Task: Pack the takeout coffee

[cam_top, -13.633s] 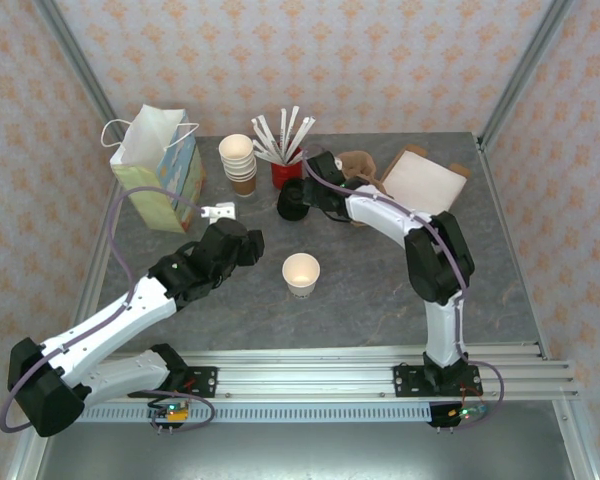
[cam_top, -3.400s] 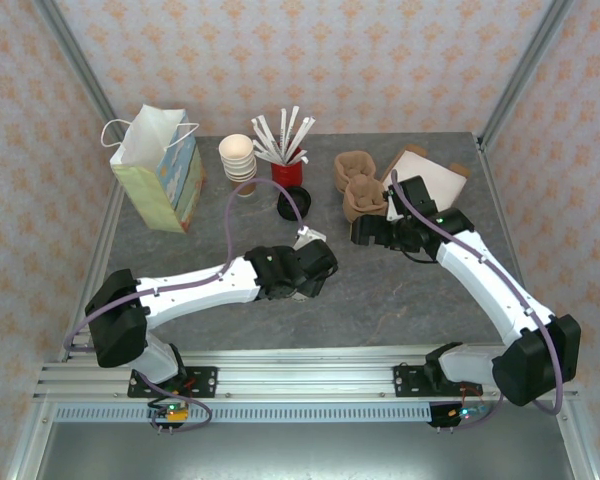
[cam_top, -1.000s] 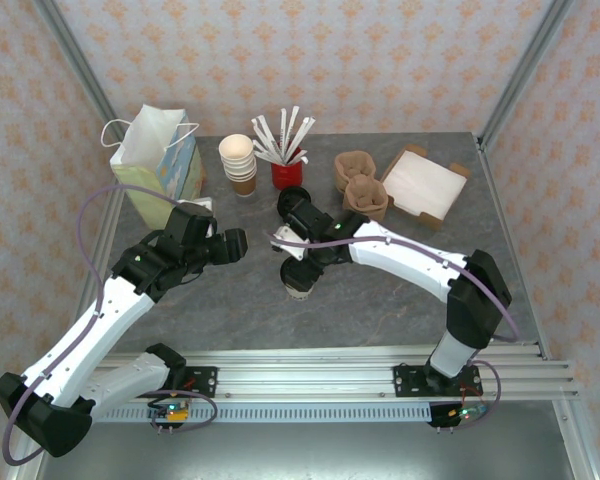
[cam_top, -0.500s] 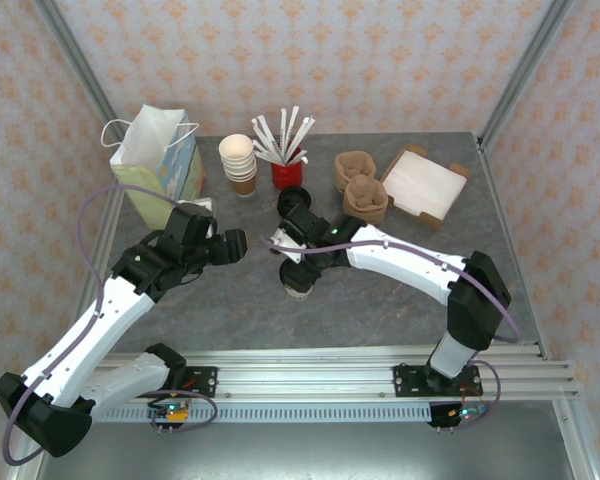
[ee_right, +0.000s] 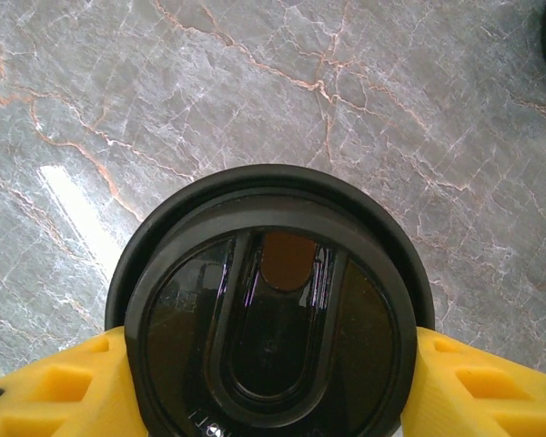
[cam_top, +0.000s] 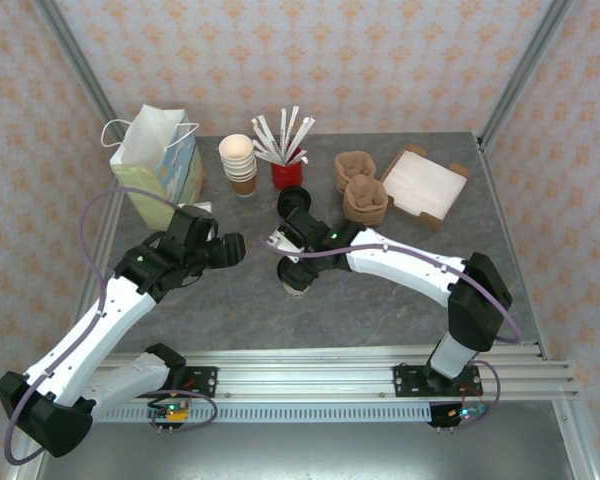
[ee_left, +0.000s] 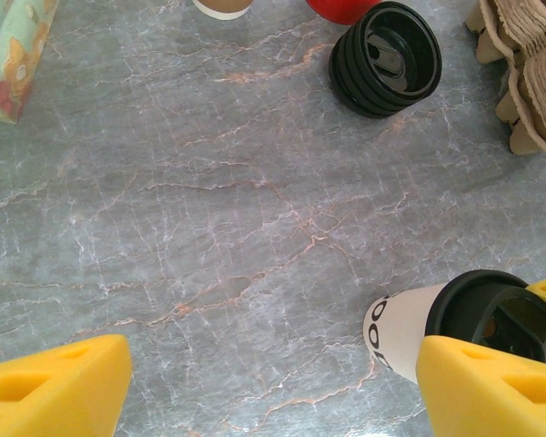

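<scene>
The right gripper clasps the small cream-white paper cup with round black plastic lid, centred between its fingers; the left gripper gapes nearby.

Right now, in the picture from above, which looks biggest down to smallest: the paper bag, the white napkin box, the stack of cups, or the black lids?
1. paper bag
2. napkin box
3. stack of cups
4. black lids

The cups stand tall, nearer the camera, so their lead over the lids is unsure.
</scene>
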Action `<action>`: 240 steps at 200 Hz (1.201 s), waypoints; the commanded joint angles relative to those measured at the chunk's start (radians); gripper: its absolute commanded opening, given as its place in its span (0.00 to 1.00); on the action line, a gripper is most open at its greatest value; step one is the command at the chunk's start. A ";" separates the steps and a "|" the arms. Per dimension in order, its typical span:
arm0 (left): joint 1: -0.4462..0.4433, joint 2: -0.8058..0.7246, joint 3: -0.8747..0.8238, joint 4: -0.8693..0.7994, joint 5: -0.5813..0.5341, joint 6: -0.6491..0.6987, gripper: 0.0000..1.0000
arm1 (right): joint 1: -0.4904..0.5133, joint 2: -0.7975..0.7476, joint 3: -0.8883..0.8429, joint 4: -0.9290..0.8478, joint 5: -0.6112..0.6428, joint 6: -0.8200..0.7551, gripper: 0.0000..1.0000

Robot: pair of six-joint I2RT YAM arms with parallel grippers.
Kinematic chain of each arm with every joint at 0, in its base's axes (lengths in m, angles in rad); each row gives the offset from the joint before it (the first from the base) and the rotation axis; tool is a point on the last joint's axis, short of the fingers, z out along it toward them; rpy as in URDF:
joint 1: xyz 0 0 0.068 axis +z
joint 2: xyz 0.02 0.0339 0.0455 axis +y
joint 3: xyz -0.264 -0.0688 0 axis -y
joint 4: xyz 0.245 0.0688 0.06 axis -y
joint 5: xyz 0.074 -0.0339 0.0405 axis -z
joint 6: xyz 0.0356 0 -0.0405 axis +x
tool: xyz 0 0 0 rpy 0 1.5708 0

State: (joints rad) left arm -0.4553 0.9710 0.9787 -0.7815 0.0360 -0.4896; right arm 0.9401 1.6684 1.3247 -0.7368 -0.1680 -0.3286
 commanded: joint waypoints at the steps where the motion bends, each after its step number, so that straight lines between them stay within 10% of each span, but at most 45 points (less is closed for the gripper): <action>1: 0.010 0.003 0.009 -0.031 -0.031 0.004 0.82 | 0.002 0.077 -0.034 -0.132 0.059 0.006 0.61; 240: 0.011 -0.024 0.015 -0.032 -0.027 0.035 0.82 | -0.038 0.066 0.215 -0.228 0.009 0.066 0.84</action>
State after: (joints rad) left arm -0.4553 0.9615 0.9787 -0.7826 0.0368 -0.4808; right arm 0.9081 1.7424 1.4971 -0.9298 -0.1749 -0.2802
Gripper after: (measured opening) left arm 0.824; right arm 0.840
